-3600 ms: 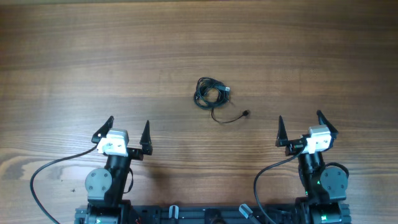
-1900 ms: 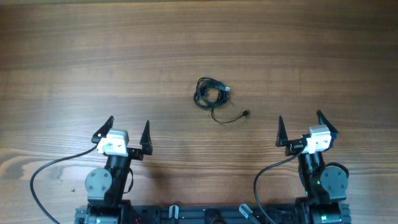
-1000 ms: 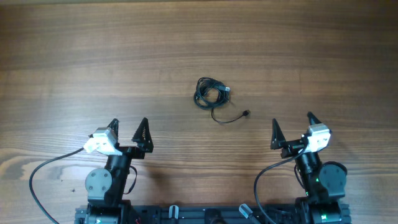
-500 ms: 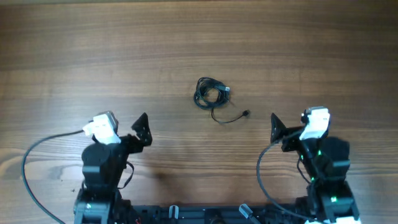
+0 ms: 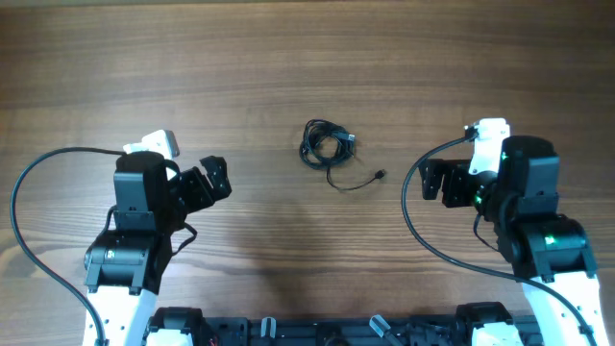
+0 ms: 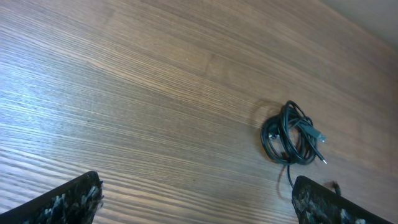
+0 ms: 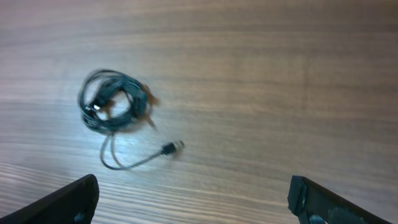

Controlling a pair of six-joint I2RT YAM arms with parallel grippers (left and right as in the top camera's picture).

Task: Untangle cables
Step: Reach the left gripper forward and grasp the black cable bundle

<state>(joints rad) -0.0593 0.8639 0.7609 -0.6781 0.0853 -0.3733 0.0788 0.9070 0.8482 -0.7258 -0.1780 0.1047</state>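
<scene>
cables [image 5: 325,144] lie bunched on the table [image 5: 307,58], about midway between its left and right edges. One loose end [image 5: 381,174] trails out toward the near-right corner. left gripper [image 5: 213,179] sits well apart to the bunch's left, right gripper [image 5: 434,181] to its right, both slightly closer to the near edge.

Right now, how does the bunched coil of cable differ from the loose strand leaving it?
The bunched coil is many overlapping loops; the loose strand is a single open curve. The coil is compact and roundish; the strand stretches sideways to a plug. Both are thin, black, flat on the table.
</scene>
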